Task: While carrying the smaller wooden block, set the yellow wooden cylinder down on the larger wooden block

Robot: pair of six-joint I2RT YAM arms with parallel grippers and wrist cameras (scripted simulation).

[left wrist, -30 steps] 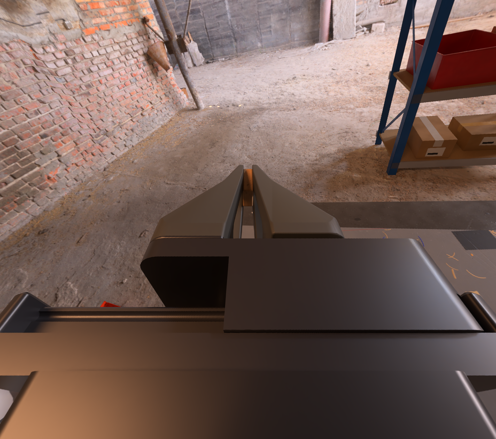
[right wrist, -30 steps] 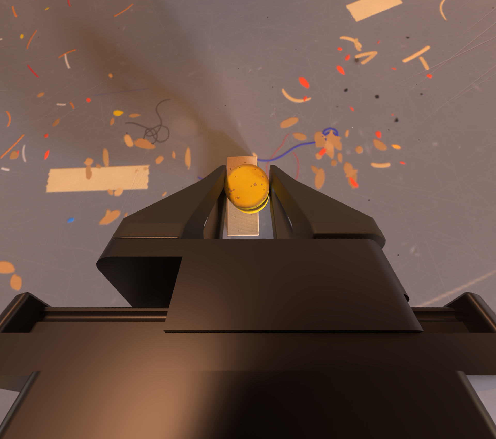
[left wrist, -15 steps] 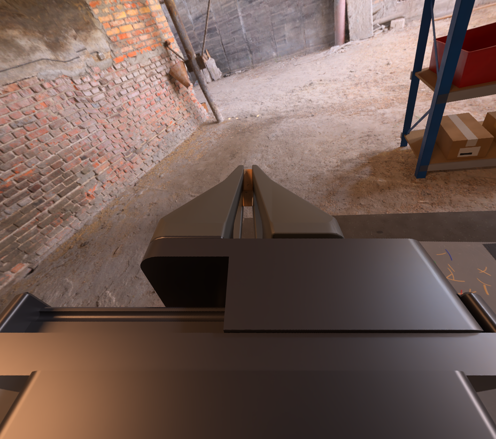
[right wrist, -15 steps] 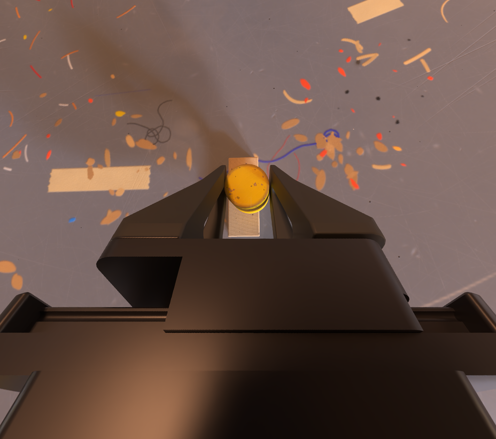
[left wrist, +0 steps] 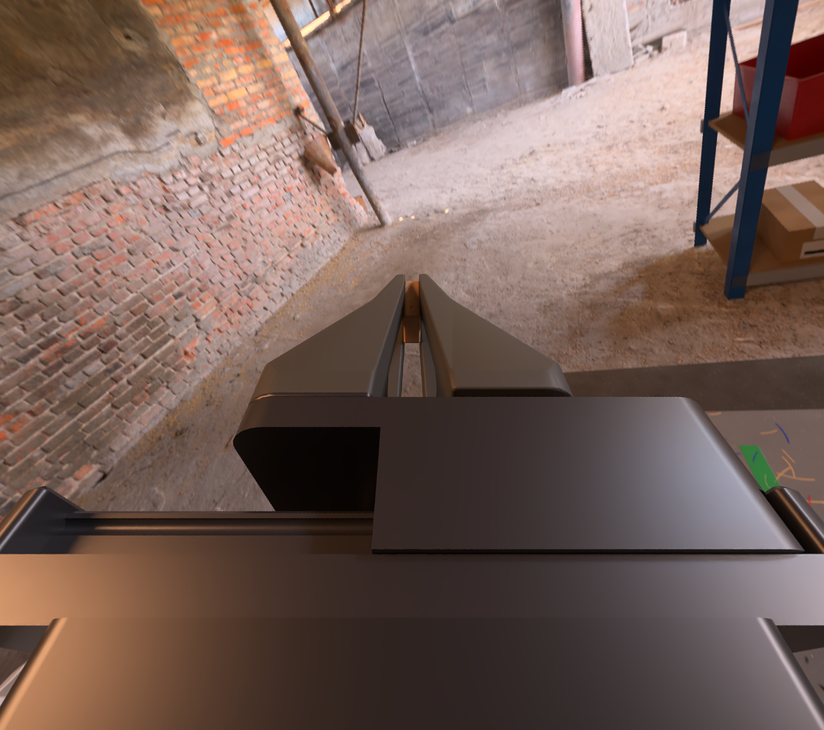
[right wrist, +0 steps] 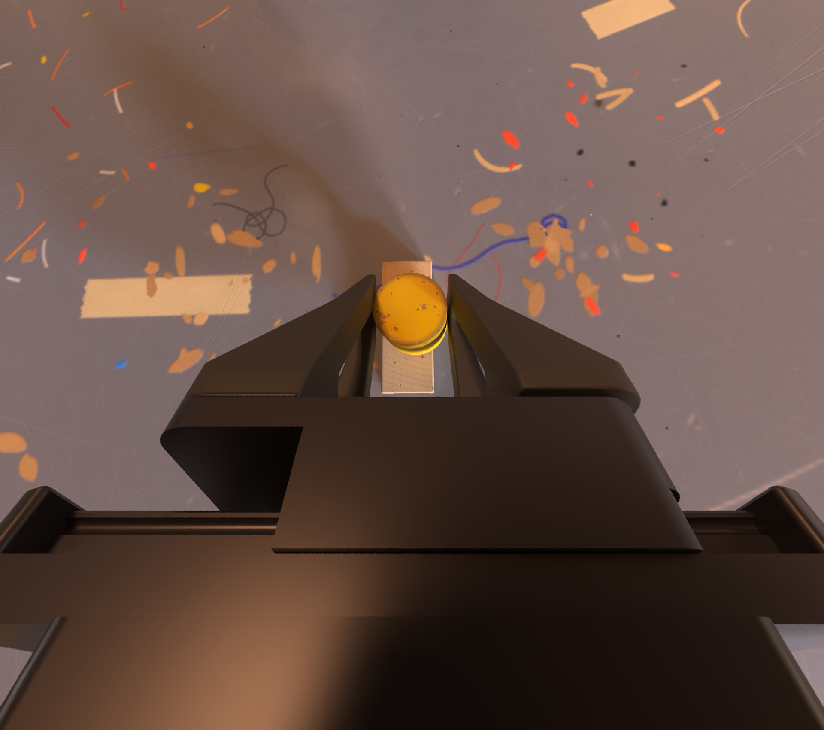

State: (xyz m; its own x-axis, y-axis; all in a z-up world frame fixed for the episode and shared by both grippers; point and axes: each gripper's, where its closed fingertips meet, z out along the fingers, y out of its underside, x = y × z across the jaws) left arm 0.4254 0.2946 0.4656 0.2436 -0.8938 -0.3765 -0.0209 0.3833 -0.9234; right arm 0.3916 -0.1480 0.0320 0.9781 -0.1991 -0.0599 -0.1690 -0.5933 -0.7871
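In the right wrist view my right gripper (right wrist: 411, 276) points down at the grey table (right wrist: 401, 84). It is shut on the yellow wooden cylinder (right wrist: 409, 307), which I see end-on. The cylinder is directly over the pale larger wooden block (right wrist: 408, 374), which lies lengthwise between the fingers. I cannot tell whether the two touch. In the left wrist view my left gripper (left wrist: 411, 284) is shut on the thin smaller wooden block (left wrist: 411, 322). It holds it in the air beyond the table, facing a hall.
The table is littered with coloured marks and tan tape strips (right wrist: 165, 296). In the left wrist view a table corner (left wrist: 793, 432) with a green patch (left wrist: 758, 467) shows at lower right. A brick wall (left wrist: 133, 218) is left and a blue shelf rack (left wrist: 753, 128) right.
The left wrist view has swung left and tilted up with the small block still held; the shelf rack has slid right. The right gripper and cylinder have barely moved.
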